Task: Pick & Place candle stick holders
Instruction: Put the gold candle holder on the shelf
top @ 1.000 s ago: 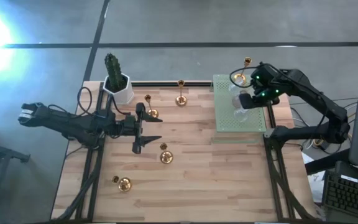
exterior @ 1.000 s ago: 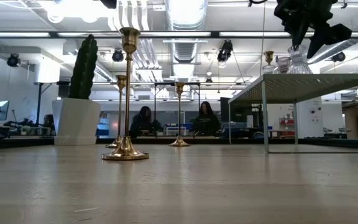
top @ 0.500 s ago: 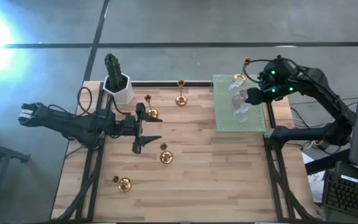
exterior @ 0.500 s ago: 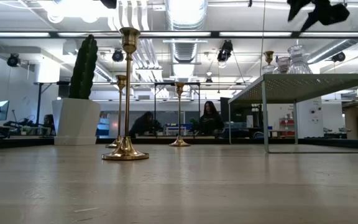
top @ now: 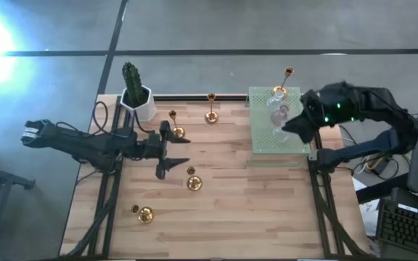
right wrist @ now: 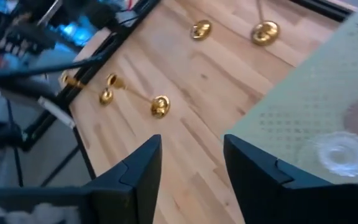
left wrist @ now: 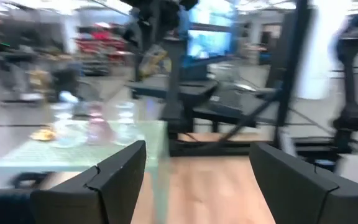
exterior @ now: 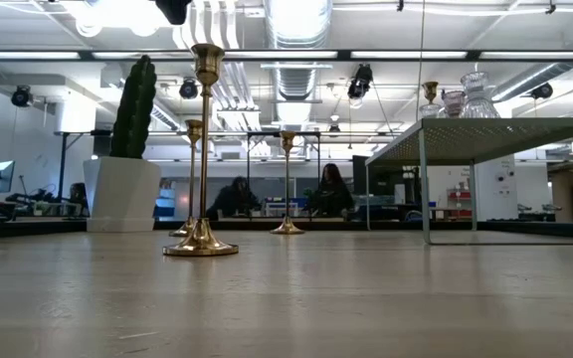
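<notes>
The green perforated raised stand is the landmark. On it stand three clear or pinkish glass holders and one gold holder at its far corner. The right gripper hangs just off the stand's outer edge, fingers apart with nothing between them.

Out on the wooden counter, well away from the stand towards the cactus pot, stand the other shiny gold holders, upright, with thin stems and round bases. The left gripper sits among them, fingers spread wide and empty, so I'd judge it better placed for the next one.
</notes>
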You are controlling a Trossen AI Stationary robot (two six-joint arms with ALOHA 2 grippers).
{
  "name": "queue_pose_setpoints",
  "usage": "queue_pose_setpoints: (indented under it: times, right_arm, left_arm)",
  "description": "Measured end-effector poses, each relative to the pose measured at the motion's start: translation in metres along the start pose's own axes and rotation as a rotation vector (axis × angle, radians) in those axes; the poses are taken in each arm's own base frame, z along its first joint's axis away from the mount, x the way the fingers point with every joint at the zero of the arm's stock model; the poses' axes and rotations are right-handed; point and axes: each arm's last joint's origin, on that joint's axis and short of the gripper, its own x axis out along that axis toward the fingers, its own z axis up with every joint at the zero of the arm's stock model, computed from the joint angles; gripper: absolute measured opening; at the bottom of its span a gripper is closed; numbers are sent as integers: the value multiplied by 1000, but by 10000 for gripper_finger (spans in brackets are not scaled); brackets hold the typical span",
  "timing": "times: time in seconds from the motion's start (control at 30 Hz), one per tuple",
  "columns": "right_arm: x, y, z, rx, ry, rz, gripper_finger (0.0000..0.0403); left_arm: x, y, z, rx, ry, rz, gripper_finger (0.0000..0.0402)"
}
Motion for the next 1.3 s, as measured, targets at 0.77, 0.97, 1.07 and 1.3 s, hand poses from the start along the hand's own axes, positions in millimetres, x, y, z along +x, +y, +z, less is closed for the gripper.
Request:
queue_pose_setpoints:
  times: [0.77,0.97,1.07,1.3]
  right_arm:
    - [-5,54,-82,-299,-15,60,110]
    - [2,54,-91,-331,-8,38,98]
    - [3,54,-95,-350,2,39,91]
    - [-2,53,-104,-371,39,58,72]
  left_arm:
    - [-58,-54,16,-312,354,166,213]
    - [-67,-74,11,-373,361,203,212]
    - [-70,-83,6,-412,383,202,212]
    - [-69,-101,-8,-450,419,228,212]
